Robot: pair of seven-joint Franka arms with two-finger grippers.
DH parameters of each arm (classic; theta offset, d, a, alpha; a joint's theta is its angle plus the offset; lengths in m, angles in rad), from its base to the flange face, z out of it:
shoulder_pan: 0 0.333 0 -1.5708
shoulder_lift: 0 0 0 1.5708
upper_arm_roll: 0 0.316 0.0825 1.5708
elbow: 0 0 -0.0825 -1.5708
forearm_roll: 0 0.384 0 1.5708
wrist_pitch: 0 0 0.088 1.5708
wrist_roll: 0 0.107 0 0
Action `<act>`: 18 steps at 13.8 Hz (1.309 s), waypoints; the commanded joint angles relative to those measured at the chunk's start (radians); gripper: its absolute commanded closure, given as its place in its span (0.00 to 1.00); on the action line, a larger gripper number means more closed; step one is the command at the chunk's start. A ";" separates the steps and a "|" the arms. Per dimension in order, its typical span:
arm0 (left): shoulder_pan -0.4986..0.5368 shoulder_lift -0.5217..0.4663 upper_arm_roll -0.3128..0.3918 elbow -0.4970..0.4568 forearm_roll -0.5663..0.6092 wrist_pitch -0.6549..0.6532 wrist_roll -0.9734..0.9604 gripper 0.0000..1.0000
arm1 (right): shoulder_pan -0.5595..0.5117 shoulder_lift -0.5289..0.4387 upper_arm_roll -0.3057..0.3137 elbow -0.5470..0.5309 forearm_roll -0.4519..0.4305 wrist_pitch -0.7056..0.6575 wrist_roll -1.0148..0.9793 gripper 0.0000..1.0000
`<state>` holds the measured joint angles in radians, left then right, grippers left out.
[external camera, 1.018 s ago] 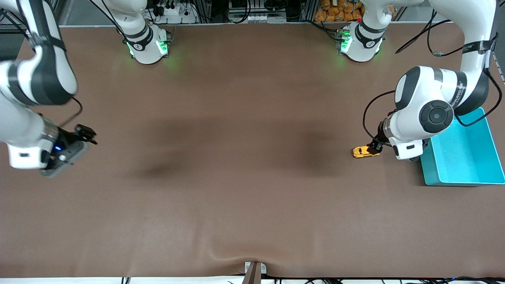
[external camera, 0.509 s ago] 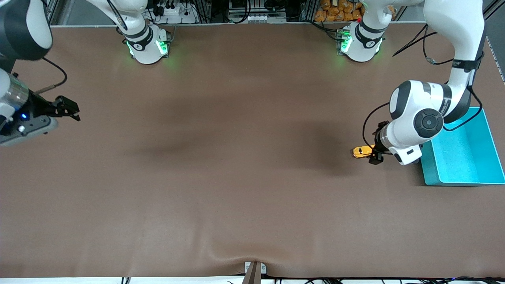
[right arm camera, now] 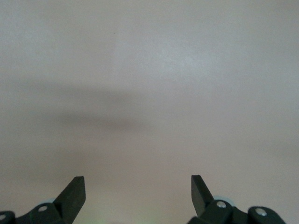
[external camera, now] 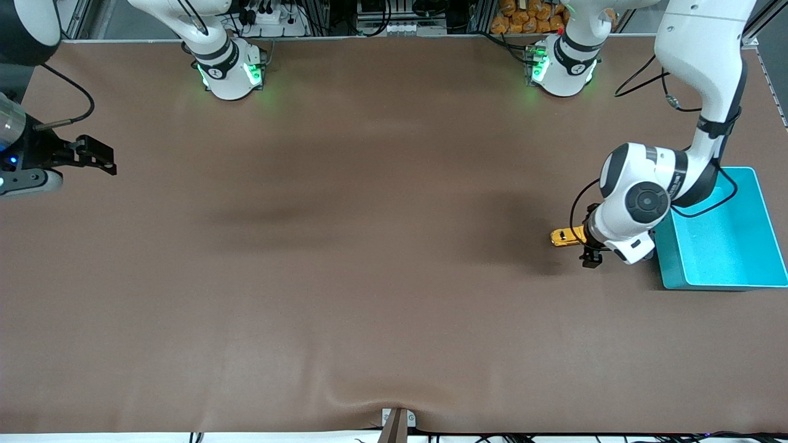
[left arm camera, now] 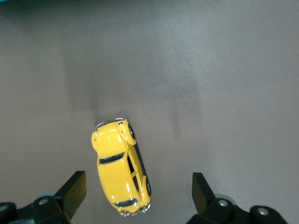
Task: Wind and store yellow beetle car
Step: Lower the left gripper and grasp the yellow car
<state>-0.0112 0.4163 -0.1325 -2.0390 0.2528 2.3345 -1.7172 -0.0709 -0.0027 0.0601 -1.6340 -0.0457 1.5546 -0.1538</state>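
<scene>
- You are at the pickup step: the yellow beetle car sits on the bench near the left arm's end, just beside the turquoise bin.
- Your left gripper hovers over it, jaws wide and empty — the car lies skewed, off toward one jaw.
- Next, I judge: centre, descend, close.
- The right gripper waits open at the right arm's edge — holding nothing.

A turquoise bin sits at about three o'clock on the brown desk. It stands open-topped. Orange items crowd the shelf at one o'clock.
</scene>
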 commanded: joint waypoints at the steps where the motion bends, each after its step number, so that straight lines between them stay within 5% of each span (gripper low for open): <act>1: 0.002 -0.005 -0.004 -0.042 0.029 0.035 -0.032 0.00 | 0.061 -0.003 -0.058 0.069 0.013 -0.066 0.050 0.00; 6: -0.004 -0.001 -0.006 -0.058 0.031 0.046 -0.062 0.00 | 0.057 0.000 -0.066 0.150 0.018 -0.149 0.050 0.00; 10: -0.006 0.013 -0.006 -0.075 0.031 0.097 -0.076 0.00 | 0.002 0.000 -0.065 0.160 0.136 -0.159 0.062 0.00; 15: -0.003 0.025 -0.006 -0.096 0.031 0.160 -0.108 0.00 | 0.005 0.004 -0.062 0.160 0.122 -0.128 0.167 0.00; 18: 0.000 0.024 -0.006 -0.099 0.031 0.160 -0.108 0.31 | -0.003 0.001 -0.063 0.163 0.115 -0.131 0.168 0.00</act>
<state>-0.0144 0.4467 -0.1370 -2.1260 0.2538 2.4745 -1.7961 -0.0620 -0.0033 -0.0084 -1.4884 0.0630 1.4309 -0.0075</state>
